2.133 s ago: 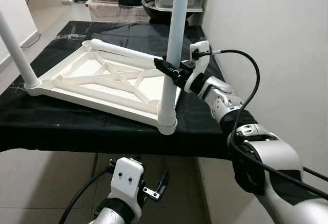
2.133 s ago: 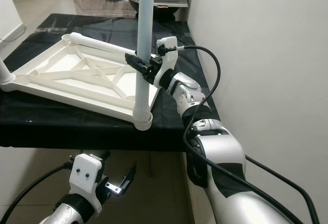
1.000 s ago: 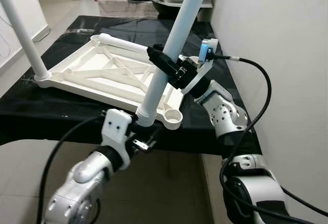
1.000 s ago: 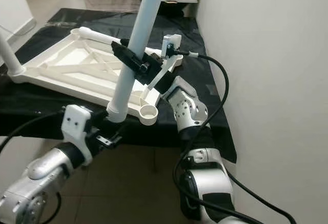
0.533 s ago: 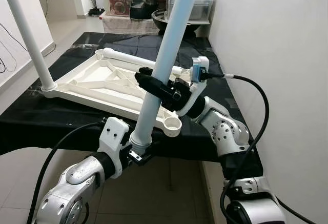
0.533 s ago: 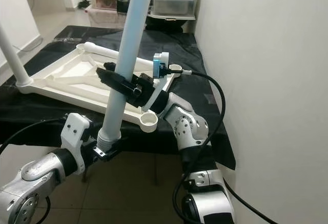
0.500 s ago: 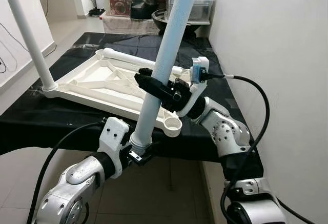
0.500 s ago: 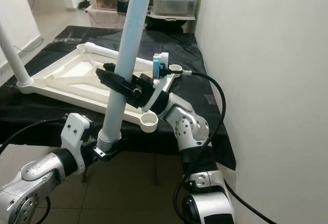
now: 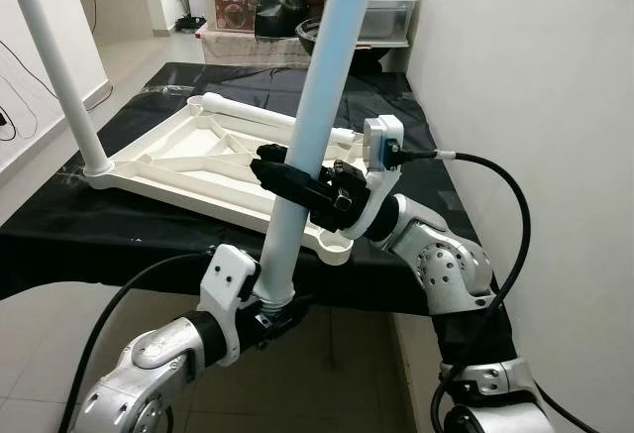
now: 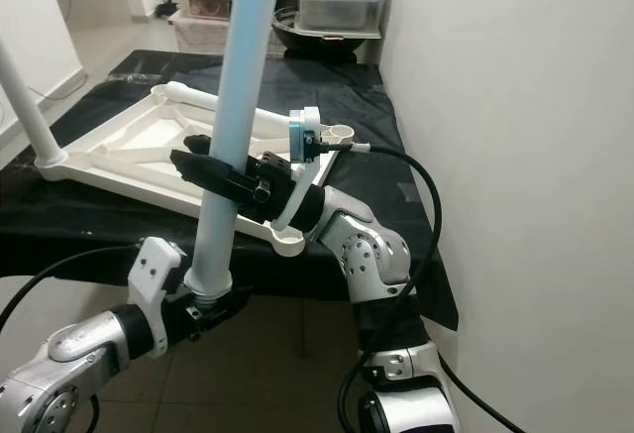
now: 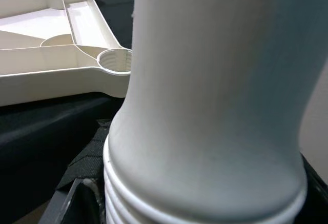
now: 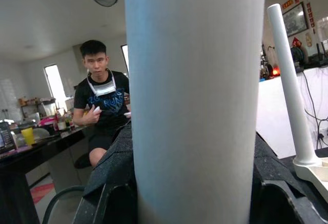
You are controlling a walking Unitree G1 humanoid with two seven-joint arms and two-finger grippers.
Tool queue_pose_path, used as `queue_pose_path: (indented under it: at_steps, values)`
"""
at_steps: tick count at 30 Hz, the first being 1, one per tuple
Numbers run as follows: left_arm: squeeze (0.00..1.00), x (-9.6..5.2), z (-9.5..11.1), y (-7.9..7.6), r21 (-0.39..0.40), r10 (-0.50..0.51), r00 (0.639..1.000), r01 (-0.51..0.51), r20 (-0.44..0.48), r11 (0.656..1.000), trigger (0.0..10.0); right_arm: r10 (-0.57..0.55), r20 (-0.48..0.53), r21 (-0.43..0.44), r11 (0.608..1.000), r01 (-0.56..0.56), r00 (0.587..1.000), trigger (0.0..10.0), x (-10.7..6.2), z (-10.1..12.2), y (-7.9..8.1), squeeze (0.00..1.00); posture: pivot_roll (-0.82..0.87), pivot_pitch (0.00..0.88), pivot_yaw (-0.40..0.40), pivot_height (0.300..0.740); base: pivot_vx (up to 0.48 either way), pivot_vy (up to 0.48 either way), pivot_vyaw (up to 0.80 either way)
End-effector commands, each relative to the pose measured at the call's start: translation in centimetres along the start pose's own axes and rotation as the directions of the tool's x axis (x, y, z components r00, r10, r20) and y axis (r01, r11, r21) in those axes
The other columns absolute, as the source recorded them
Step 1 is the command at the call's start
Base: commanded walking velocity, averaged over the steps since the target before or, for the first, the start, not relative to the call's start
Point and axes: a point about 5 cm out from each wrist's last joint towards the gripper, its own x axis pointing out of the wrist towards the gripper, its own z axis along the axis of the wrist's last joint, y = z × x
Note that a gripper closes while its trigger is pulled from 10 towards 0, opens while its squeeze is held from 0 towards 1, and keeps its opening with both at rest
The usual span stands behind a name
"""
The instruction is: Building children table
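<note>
A white children's table top [image 9: 188, 161] lies upside down on a black-covered table [image 9: 119, 230]. One white leg [image 9: 54, 66] stands screwed in at its near-left corner. Another leg [image 9: 263, 114] lies along its far edge. A third leg [image 9: 322, 86] stands nearly upright in front of the table's near edge. My right gripper [image 9: 277, 177] is shut around its middle. My left gripper [image 9: 269, 311] is shut on its threaded lower end [image 11: 154, 203]. The empty near-right socket [image 9: 335, 248] sits just beside the held leg.
A white wall [image 9: 535, 106] runs close along the right side. A dark bowl [image 9: 317, 32] and a clear storage box [image 9: 381, 12] stand behind the table's far end. A person [image 12: 102, 106] sits across the room in the right wrist view. Tiled floor [image 9: 129, 56] lies to the left.
The held leg stood in the near-right socket; it has since come out and off the table's edge towards me. My left gripper rose and took its threaded end. The camera also shifted.
</note>
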Motion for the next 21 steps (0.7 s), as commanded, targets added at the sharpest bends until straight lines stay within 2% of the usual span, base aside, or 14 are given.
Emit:
queue_pose_path:
  at_steps: [1,8,9,10,12,13,15,17,18,21]
  values:
    - [0.0,0.0,-0.4,0.1,-0.02,0.002,1.0,-0.002,-0.007,1.0,0.0,0.036,0.003,0.004,0.999,-0.036,0.999,0.0,0.4,-0.1,0.6,0.0,0.11,0.033,-0.032,0.74,0.0,0.0,0.0]
    - [0.0,-0.2,-0.5,0.3,-0.014,0.022,1.0,-0.022,-0.008,1.0,0.0,0.024,-0.012,-0.001,1.0,-0.024,1.0,0.0,0.4,-0.4,0.8,0.0,0.1,0.036,-0.032,0.74,0.0,0.0,0.0]
    - [0.0,-0.2,-0.6,0.5,-0.004,0.04,0.999,-0.04,-0.014,0.999,0.0,-0.007,-0.031,-0.017,1.0,0.007,0.999,5.8,0.3,-0.5,0.7,0.0,0.1,0.039,-0.037,0.74,0.0,0.0,0.0]
    - [0.0,-0.2,-0.7,0.9,0.015,0.077,0.997,-0.077,-0.018,0.997,10.0,-0.083,-0.033,-0.053,0.995,0.081,0.996,10.0,0.2,-0.6,0.0,0.17,0.1,0.041,-0.036,0.74,0.0,0.0,0.0]
    - [0.0,-0.2,-0.7,0.9,0.015,0.077,0.997,-0.077,-0.018,0.997,10.0,-0.083,-0.033,-0.053,0.995,0.081,0.996,10.0,0.2,-0.6,0.0,0.17,0.1,0.041,-0.036,0.74,0.0,0.0,0.0]
    - [0.0,-0.2,-0.8,1.5,0.046,0.133,0.991,-0.132,-0.018,0.99,10.0,-0.143,-0.034,-0.077,0.987,0.14,0.989,10.0,-0.1,-0.6,-0.5,1.0,0.1,0.043,-0.039,0.74,0.0,0.0,0.0]
    - [0.0,-0.2,-0.8,1.5,0.046,0.133,0.991,-0.132,-0.018,0.99,10.0,-0.143,-0.034,-0.077,0.987,0.14,0.989,10.0,-0.1,-0.6,-0.5,1.0,0.1,0.043,-0.039,0.74,0.0,0.0,0.0]
    - [0.0,-0.3,-0.7,2.7,0.104,0.231,0.973,-0.229,-0.011,0.968,10.0,-0.218,-0.057,-0.114,0.971,0.21,0.974,10.0,-0.4,-0.7,-1.0,1.0,0.1,0.048,-0.04,0.74,0.0,0.0,0.0]
    - [0.0,-0.3,-0.5,3.1,0.138,0.268,0.963,-0.264,-0.009,0.955,10.0,-0.244,-0.079,-0.131,0.964,0.233,0.967,10.0,-0.5,-0.9,-1.1,0.0,0.1,0.052,-0.038,0.74,0.0,0.0,0.0]
    - [0.0,-0.3,-0.4,3.5,0.174,0.299,0.954,-0.294,0.0,0.94,10.0,-0.278,-0.095,-0.145,0.954,0.263,0.956,10.0,-0.5,-1.0,-1.1,0.0,0.09,0.054,-0.04,0.74,0.0,0.0,0.0]
